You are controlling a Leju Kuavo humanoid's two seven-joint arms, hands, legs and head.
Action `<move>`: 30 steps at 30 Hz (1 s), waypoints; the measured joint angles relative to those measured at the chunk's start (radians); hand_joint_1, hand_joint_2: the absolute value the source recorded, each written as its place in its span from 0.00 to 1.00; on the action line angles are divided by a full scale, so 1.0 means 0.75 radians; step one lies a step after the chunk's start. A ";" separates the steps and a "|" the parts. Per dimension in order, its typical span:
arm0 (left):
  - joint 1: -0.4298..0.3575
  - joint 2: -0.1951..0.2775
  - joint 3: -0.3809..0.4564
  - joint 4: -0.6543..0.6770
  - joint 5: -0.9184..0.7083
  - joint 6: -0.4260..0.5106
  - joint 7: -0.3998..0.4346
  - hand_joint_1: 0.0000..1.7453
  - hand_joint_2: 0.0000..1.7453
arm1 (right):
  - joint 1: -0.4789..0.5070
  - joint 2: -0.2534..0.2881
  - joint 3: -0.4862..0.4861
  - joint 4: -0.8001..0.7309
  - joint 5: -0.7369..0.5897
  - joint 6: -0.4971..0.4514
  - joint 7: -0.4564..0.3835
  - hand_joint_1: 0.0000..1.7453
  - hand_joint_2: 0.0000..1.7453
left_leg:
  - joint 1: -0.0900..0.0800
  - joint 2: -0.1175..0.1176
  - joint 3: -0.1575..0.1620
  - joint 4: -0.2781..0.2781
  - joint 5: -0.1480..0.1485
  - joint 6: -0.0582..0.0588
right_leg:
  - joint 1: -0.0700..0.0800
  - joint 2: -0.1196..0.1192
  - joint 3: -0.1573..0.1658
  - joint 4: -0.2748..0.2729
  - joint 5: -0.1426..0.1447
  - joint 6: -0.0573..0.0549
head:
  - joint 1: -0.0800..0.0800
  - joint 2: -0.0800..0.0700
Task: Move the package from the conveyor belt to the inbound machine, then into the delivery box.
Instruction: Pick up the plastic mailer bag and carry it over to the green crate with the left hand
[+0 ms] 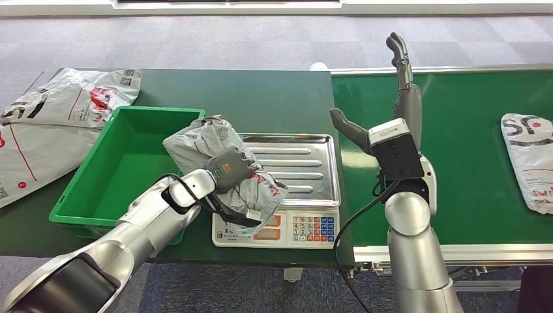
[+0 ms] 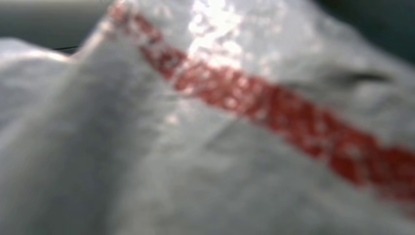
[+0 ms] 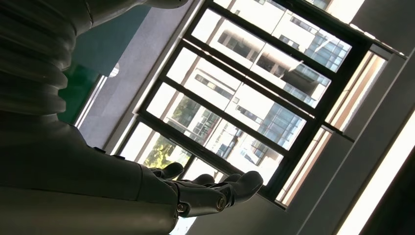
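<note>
A crumpled grey package (image 1: 209, 147) with red print lies over the left edge of the scale's steel tray (image 1: 306, 163), partly overhanging the green bin (image 1: 124, 163). My left hand (image 1: 228, 179) grips this package from the near side. In the left wrist view the package (image 2: 205, 137) is a close blur of grey plastic with a red stripe. My right hand (image 1: 391, 104) stands raised over the green conveyor belt (image 1: 469, 163), fingers up and apart, holding nothing. The right hand (image 3: 195, 193) appears in its wrist view against windows.
A second grey package (image 1: 529, 160) lies on the belt at the far right. Flat mail bags (image 1: 52, 124) lie left of the bin on the dark green table (image 1: 261, 91). The scale's keypad (image 1: 316, 228) faces the near table edge.
</note>
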 joint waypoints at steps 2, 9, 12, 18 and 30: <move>0.000 0.000 0.000 0.000 0.000 0.000 0.000 1.00 1.00 | 0.000 0.000 0.000 0.000 0.000 0.000 0.000 0.00 1.00 | 0.000 0.000 0.000 0.000 0.000 0.000 | 0.000 0.000 0.000 0.000 0.000 0.000 | 0.000 0.000; 0.000 0.000 0.000 0.000 -0.002 0.003 0.003 1.00 1.00 | 0.000 0.000 0.000 0.000 0.000 0.000 0.000 0.00 1.00 | 0.000 0.000 0.000 0.000 0.000 0.000 | 0.000 0.000 0.000 0.000 0.000 0.000 | 0.000 0.000; -0.016 0.055 0.013 -0.012 -0.064 0.135 0.158 1.00 1.00 | -0.001 0.004 0.000 0.000 -0.001 0.032 0.008 0.00 1.00 | 0.000 0.001 -0.002 0.000 0.002 -0.002 | 0.002 0.002 -0.002 0.002 0.002 -0.003 | 0.000 0.000; -0.159 0.278 0.253 -0.097 -0.104 0.300 0.969 1.00 1.00 | -0.002 0.021 0.000 0.000 0.006 0.059 0.033 0.00 1.00 | 0.004 0.012 -0.005 -0.001 0.005 -0.008 | 0.008 0.012 -0.012 0.002 0.007 -0.011 | 0.000 0.000; -0.168 0.340 0.296 -0.155 -0.105 0.307 0.948 1.00 1.00 | -0.008 0.034 0.000 0.000 0.012 0.060 0.036 0.00 1.00 | 0.006 -0.007 -0.008 -0.001 0.008 -0.011 | 0.007 -0.004 -0.008 0.002 0.004 -0.010 | -0.001 0.000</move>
